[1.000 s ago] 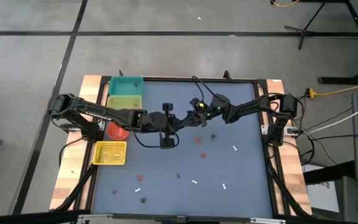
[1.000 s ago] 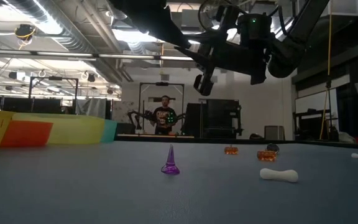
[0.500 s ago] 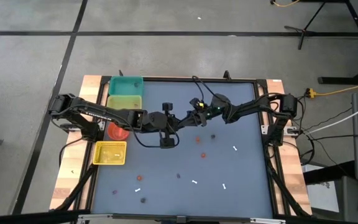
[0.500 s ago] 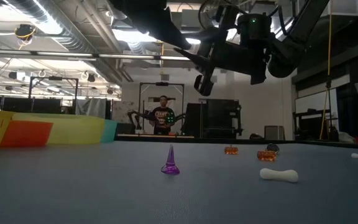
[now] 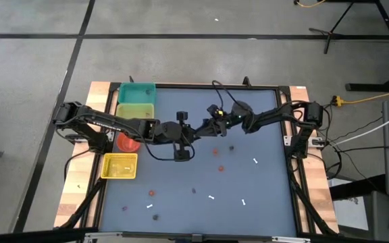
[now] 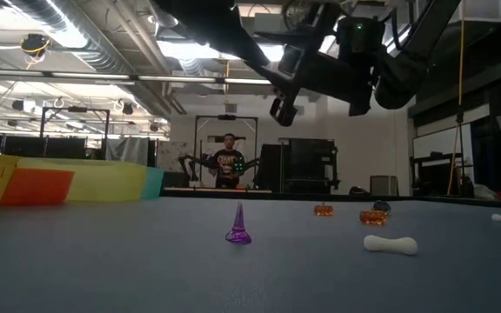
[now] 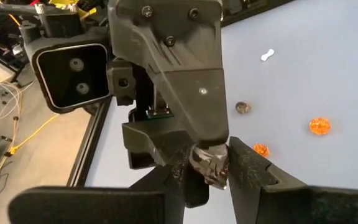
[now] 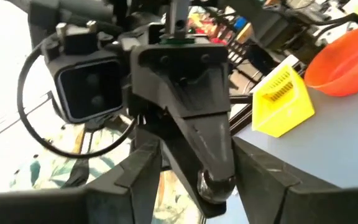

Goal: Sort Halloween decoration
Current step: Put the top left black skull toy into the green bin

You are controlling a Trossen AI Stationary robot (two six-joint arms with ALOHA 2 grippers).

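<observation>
The Halloween decoration lies scattered on the blue table: orange rounds (image 5: 216, 151), dark bits (image 5: 231, 148) and white sticks (image 5: 255, 160). In the low view a purple cone (image 6: 238, 226) stands on its base. Both arms meet high over the table's middle. My left gripper (image 7: 207, 177) is shut on a small dark, shiny trinket (image 7: 209, 165). My right gripper (image 8: 201, 186) faces it, open. Its two fingers (image 8: 135, 180) stand on either side of the left gripper's tip and the trinket (image 8: 216, 184), apart from them. My left gripper pinches the dark trinket (image 7: 210, 168) between its two fingertips. The fingers come from the table's left and slant a little downward. The trinket is lifted well clear of the table.
Along the table's left edge stand a teal bin (image 5: 137, 92), a yellow-green bin (image 5: 136, 109), a red bowl (image 5: 128, 142) and a yellow basket (image 5: 120, 165). More trinkets lie near the front edge (image 5: 156, 217). A person (image 6: 230, 161) stands far behind the table.
My right gripper has opened while staying in place, and its fingers now stand apart from the dark trinket. The trinket stays in my left gripper, which has kept still.
</observation>
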